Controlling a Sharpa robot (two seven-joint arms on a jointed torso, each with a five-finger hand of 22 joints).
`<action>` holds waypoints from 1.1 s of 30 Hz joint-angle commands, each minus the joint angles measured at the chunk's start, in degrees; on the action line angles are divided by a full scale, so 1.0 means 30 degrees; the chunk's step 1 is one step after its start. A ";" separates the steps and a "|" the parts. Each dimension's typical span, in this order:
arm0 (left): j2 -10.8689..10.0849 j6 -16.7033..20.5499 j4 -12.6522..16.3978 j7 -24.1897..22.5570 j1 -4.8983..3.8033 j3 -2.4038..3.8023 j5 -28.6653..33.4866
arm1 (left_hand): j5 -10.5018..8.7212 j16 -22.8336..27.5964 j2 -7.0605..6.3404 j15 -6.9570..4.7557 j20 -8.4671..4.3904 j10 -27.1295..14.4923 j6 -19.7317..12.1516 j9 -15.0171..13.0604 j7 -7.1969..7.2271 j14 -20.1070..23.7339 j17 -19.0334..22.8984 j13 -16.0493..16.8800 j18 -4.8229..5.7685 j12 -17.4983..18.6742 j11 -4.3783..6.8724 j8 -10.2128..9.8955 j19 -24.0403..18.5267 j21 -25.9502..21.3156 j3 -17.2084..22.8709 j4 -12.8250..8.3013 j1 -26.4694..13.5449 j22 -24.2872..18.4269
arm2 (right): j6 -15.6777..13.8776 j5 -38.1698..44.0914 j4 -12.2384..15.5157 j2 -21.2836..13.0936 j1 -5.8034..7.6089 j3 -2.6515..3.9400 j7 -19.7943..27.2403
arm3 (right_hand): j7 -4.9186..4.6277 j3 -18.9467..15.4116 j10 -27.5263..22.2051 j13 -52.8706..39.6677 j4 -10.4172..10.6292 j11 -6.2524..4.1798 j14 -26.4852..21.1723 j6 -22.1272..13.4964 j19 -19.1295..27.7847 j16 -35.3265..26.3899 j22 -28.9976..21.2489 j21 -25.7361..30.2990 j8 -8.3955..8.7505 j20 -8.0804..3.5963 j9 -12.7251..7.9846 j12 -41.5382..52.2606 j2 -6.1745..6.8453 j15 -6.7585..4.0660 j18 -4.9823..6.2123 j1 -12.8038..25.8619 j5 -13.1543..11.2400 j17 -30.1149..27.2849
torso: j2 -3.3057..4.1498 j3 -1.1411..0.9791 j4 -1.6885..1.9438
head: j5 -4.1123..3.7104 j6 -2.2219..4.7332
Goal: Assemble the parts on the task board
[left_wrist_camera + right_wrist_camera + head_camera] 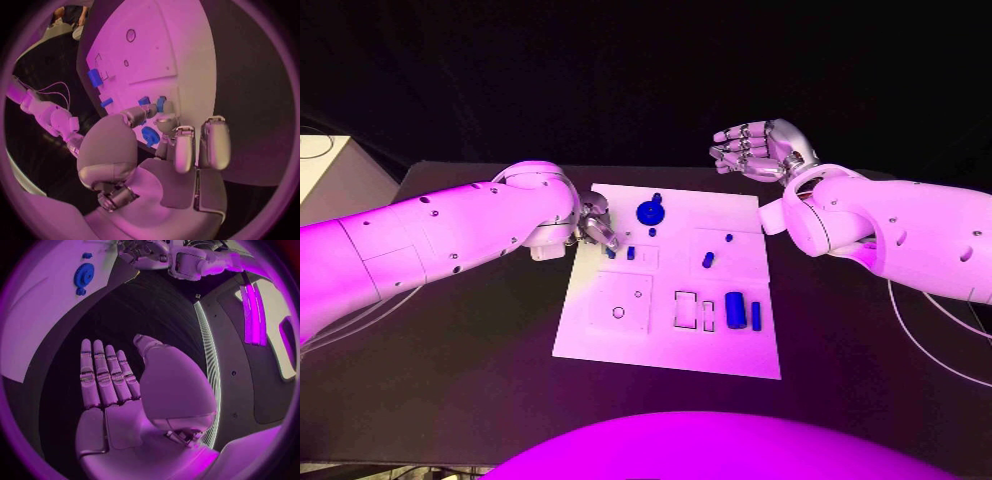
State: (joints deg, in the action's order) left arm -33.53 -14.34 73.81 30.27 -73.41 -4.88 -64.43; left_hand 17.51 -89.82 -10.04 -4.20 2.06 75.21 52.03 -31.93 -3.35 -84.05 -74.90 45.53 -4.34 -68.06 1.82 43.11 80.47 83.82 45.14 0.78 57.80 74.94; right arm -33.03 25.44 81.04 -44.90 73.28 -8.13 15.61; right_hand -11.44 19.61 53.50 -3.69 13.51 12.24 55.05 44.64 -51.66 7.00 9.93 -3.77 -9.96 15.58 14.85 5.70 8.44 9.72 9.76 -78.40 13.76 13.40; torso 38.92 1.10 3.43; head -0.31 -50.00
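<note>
- Where the black table (473,400) carries it, the white task board (678,330) lies at the centre, between the two arms.
- Left hand (596,228): low over the board's left edge near its far end, fingertips (139,116) closed around a small blue part (144,101), seen in the left wrist view; a second small blue part (161,103) stands just beside it.
- Right hand (759,148): raised beyond the board's far right corner, over the table, holding nothing; the right wrist view shows its fingers (103,377) straight and side by side, thumb apart.
- Round blue gear-like part (651,211): on the board near its far edge.
- Small blue peg (708,260): on the board right of centre.
- Larger blue cylinder (736,310) and slim blue bar (756,316): side by side near the board's right edge, beside rectangular outlines.
</note>
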 commanded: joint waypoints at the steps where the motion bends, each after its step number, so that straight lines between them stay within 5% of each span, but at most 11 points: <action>1: 0.0093 -0.0454 0.0064 -0.0041 0.0188 -0.0114 0.0167 | -0.0118 -0.0061 -0.0043 -0.0178 -0.0071 0.0164 0.0527 0.0034 0.0447 -0.1983 -0.5032 0.0031 0.0369 0.0106 0.0038 -0.0072 0.0078 0.0066 -0.0075 -0.0020 -0.0136 0.0375 | 0.0290 0.0053 0.0012 0.0007 -0.0009 0.0004 0.0152 | -0.1401 0.0052 0.0159 0.0024 -0.0113 -0.0002 0.0159 0.0202 0.0074 -0.0092 -0.0051 0.0057 0.0118 0.0063 -0.0024 -0.0083 -0.0001 -0.0029 0.0226 0.0119 0.0067 -0.0038 | -0.0005 -0.0002 0.0001 | 0.0014 0.0001; 33: 0.0027 -0.0724 0.0000 0.0055 0.0203 -0.0130 0.0286 | -0.0371 -0.0061 -0.0301 -0.0208 -0.0118 0.0204 0.0961 0.0647 0.0493 -0.1983 -0.5032 0.0409 0.0386 0.0179 0.0064 -0.0336 0.0131 0.0048 -0.2524 0.1527 -0.0680 0.0441 | 0.0278 0.0049 0.0008 0.0008 -0.0016 0.0004 0.0157 | -0.1410 0.0049 0.0188 0.0024 -0.0124 0.0003 0.0173 0.0219 0.0107 -0.0123 -0.0111 0.0060 0.0135 0.0071 -0.0032 -0.0134 -0.0001 -0.0023 0.0225 0.0142 0.0067 -0.0072 | 0.0002 -0.0004 -0.0008 | -0.0019 0.0001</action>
State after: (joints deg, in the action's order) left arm -33.48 -14.56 73.94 29.98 -73.22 -4.94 -63.75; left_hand 16.79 -89.82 -10.95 -4.40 1.85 75.58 54.82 -30.05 -1.43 -83.84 -74.90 46.70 -4.33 -67.72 2.05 42.45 80.68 83.82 37.78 5.45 56.29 74.92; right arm -32.99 25.43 80.99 -44.88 73.25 -8.13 15.60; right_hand -11.47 19.77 53.50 -3.69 13.34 12.24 55.06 45.04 -51.66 7.00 9.65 -3.77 -9.73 15.58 14.85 5.48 8.45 9.72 9.76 -78.41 13.76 13.27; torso 38.91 1.09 3.42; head -0.35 -50.00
